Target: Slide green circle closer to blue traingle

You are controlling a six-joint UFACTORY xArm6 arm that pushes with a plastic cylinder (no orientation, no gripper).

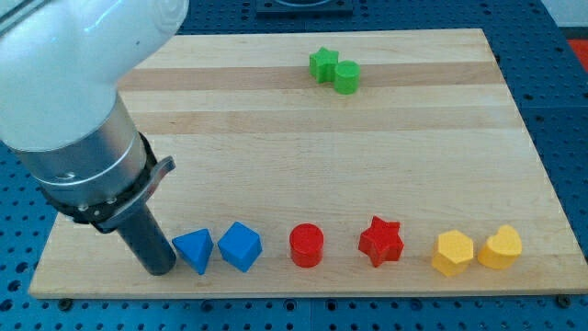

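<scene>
Down at the board's [276, 129] near edge my tip [161, 269] rests just left of the blue triangle [194, 249], a bare rod holding nothing. Beside it sit a blue cube [241, 245] and red cylinder [306, 245]. Far off near the top edge, the green circle [346, 77] touches a green star [322, 64]; a careless push might drag the star along. Bare wood lies between.

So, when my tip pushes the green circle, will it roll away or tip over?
The green circle stands on its flat end and looks squat, so it will probably slide, not roll or tip. It touches the green star, which may get dragged along. An off-centre push would likely make it swerve.
</scene>
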